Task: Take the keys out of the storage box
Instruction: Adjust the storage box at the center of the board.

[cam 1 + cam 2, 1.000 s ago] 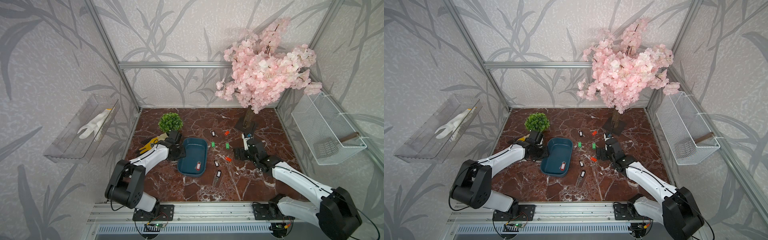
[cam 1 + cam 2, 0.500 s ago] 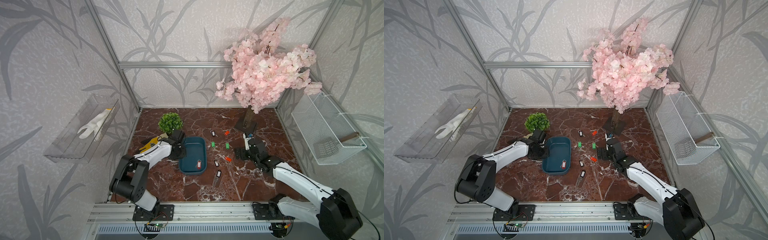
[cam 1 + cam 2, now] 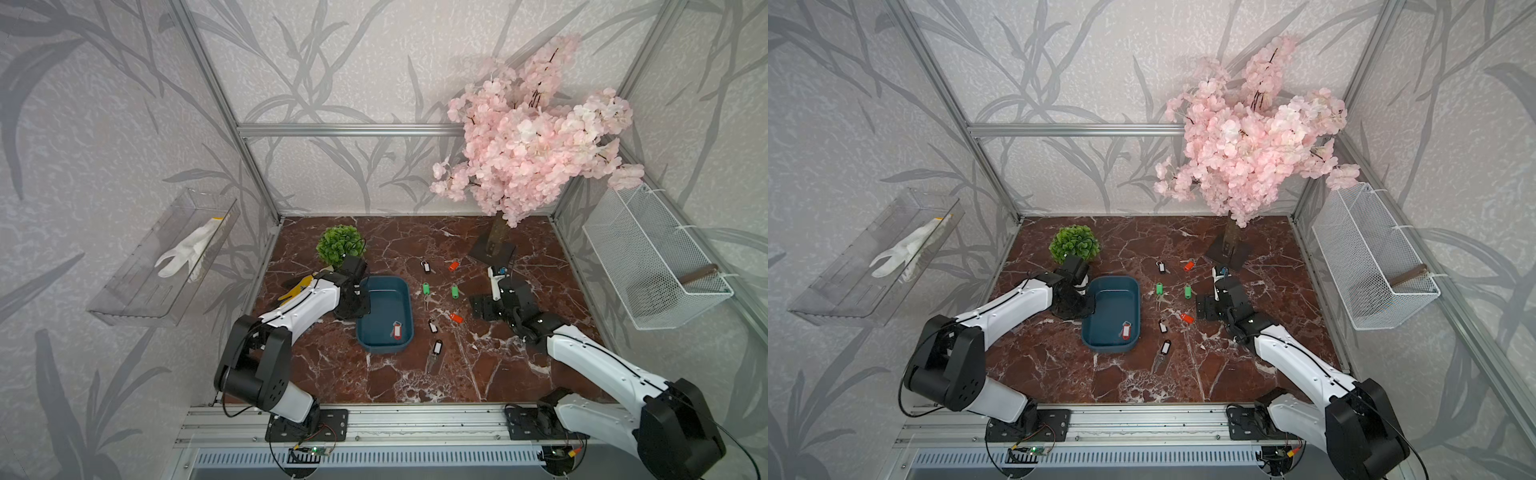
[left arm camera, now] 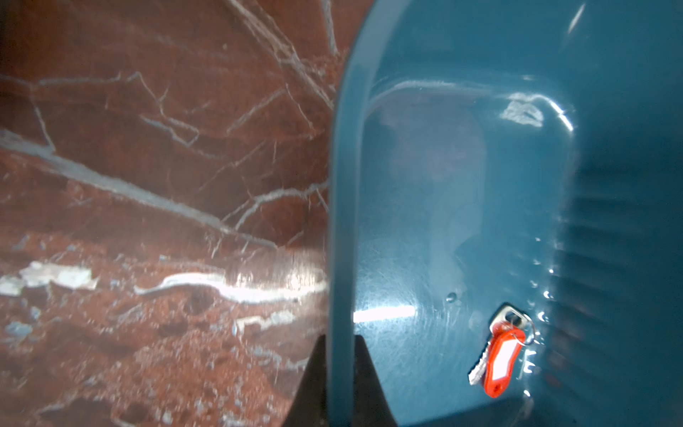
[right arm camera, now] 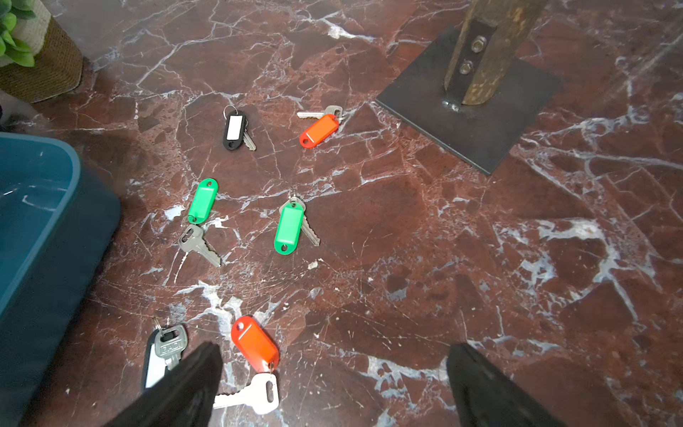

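Bin of clear plastic [image 3: 137,282] on the left wall, white glove [image 3: 183,253] inside; no part in the task. Next along, small green plant [image 3: 340,245] at the back of the marble table [image 3: 332,374], just behind the left arm.

Left gripper [image 4: 340,384]: clamped on the left long wall of the storage box [image 3: 386,299], one finger outside, one inside, rim pinched between. Judged a steadying or tipping hold on the box, not a pick; nothing else in those jaws. Box floor bare except for the last key [image 3: 397,330], red tag with white label, lying flat towards the near right corner. Diagonally across the box from the left gripper, well apart, no contact.

Right of the box, seven of the keys [image 3: 455,291] out on the marble: three black tags, two green, two red. Set down singly, none overlapping, all clear of the box wall; judged laid apart for easy counting and no tangling of rings.

Right gripper [image 5: 332,384]: jaws wide, empty, low over the table at the right edge of that spread, one red tag [image 5: 255,347] just beside one finger. Last key well apart from it, with the box's right wall and two black-tagged keys between. Judged standing by for the final pick over that wall.

Far right: pink blossom tree [image 3: 528,137] on a plate base, white wire basket [image 3: 656,266] on the right wall.
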Available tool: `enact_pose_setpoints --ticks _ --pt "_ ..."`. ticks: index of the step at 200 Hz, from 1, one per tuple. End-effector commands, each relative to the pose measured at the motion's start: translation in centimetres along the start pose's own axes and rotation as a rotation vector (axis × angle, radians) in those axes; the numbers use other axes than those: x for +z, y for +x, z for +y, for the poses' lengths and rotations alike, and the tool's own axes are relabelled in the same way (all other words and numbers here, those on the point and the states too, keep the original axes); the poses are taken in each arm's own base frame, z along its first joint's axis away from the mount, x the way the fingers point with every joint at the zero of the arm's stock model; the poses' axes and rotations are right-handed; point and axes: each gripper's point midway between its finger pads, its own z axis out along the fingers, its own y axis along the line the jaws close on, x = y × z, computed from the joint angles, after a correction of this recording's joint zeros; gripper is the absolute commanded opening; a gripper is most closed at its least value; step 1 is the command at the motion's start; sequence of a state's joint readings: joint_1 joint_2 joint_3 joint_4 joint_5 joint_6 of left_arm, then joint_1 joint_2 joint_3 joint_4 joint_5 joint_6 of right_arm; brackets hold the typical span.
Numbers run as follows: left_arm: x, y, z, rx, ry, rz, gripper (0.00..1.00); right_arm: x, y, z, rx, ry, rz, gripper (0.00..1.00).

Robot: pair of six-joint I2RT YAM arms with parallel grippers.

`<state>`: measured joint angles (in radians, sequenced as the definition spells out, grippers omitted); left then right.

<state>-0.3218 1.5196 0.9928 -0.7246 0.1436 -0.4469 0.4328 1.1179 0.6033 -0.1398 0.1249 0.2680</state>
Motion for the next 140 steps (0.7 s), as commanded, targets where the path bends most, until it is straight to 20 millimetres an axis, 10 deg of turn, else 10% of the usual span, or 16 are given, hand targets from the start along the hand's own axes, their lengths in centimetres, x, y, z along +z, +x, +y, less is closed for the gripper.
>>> enact_pose_setpoints --ticks 1,140 --pt "-1.9 1.4 -0.5 -0.023 0.084 0.083 0.00 -0.6 -0.6 0.4 0.010 -0.044 0.029 0.99" --pt "-1.8 0.9 0.6 -0.014 0.063 0.117 0.00 -0.9 -1.1 2.1 0.023 -0.174 0.105 0.99"
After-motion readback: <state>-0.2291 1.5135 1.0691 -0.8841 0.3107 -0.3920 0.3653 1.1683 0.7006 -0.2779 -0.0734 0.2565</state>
